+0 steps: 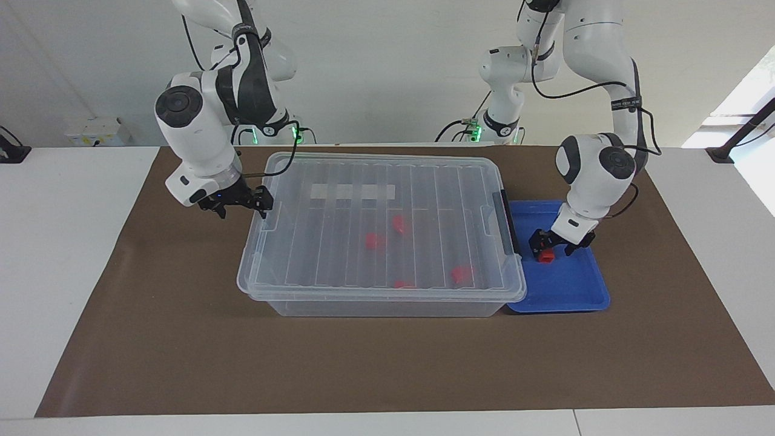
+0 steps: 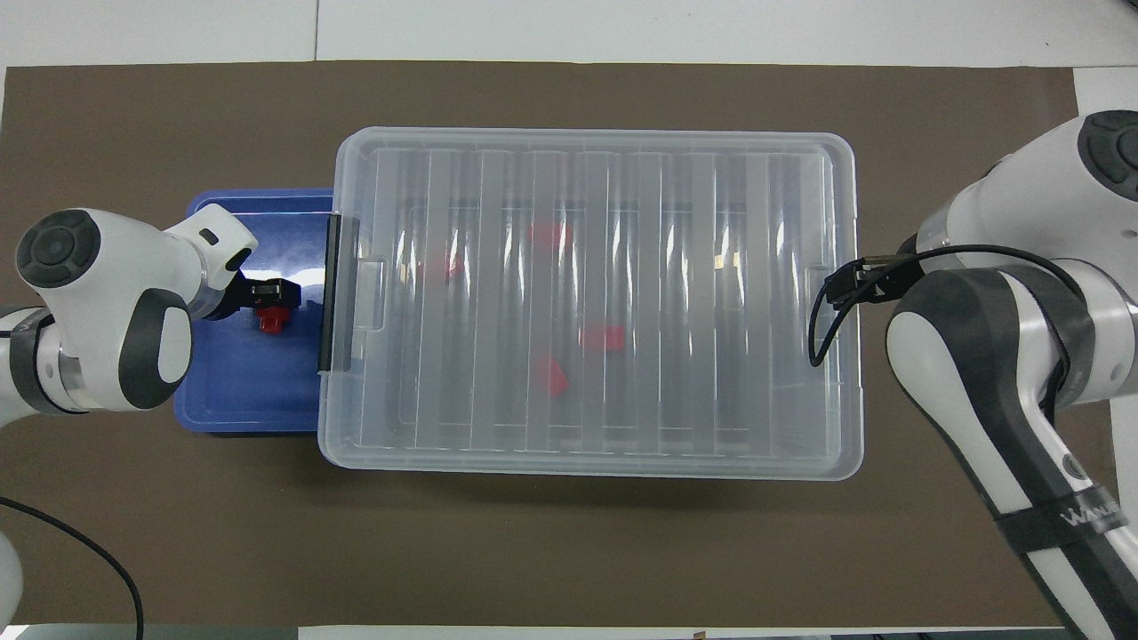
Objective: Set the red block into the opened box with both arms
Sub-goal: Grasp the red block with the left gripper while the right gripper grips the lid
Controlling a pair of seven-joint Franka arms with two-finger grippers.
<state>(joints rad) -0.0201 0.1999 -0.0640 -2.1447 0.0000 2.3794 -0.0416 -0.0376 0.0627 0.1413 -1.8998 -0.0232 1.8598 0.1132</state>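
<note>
In the blue tray, our left gripper straddles the red block; we cannot tell its pinch, so a lift may fail; our right gripper, spread, hangs beside the box, whose lid could block the drop.

Looks like a robotics lab. Two white jointed arms mounted at a white table, bases glowing green, black cables trailing along them. Brown mat spread as a work surface beneath a clear bin and blue tray. Bare white wall, wall socket, no home furnishings.
</note>
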